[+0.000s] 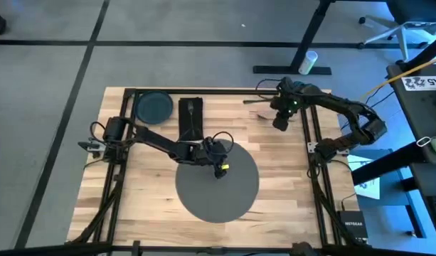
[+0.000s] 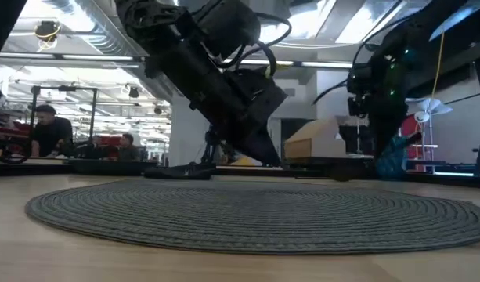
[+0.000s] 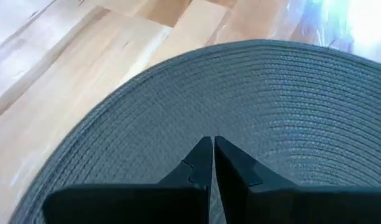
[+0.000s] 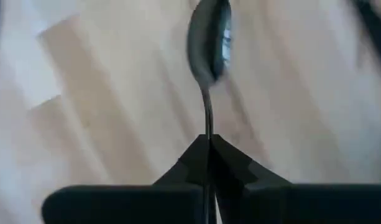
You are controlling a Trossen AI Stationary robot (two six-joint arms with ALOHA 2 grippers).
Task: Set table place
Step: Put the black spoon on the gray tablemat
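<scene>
The place, a large round dark-grey woven mat (image 1: 218,186), lies flat in the middle of the wooden table (image 1: 150,206). My left gripper (image 1: 220,168) is shut over the mat's middle, toward the far side; the left wrist view shows its fingertips (image 3: 210,142) close above the weave. My right gripper (image 1: 279,124) is over the table's far right, shut on a metal spoon (image 4: 209,37) that sticks out ahead of the fingers. My left gripper points its shut fingers down at the mat (image 3: 258,93), near its middle. Whether the tips touch the weave I cannot tell. My right gripper pinches the spoon's thin handle (image 4: 207,118) between its two fingers. The fingers lie along the handle, with the bowl out beyond the fingertips.
A dark round plate (image 1: 155,107) and a black napkin (image 1: 190,117) lie at the far left of the table. A thin utensil (image 1: 254,102) lies near the far edge by my right gripper. Black frame rails (image 1: 310,135) edge the table. People sit in the room beyond (image 2: 48,129).
</scene>
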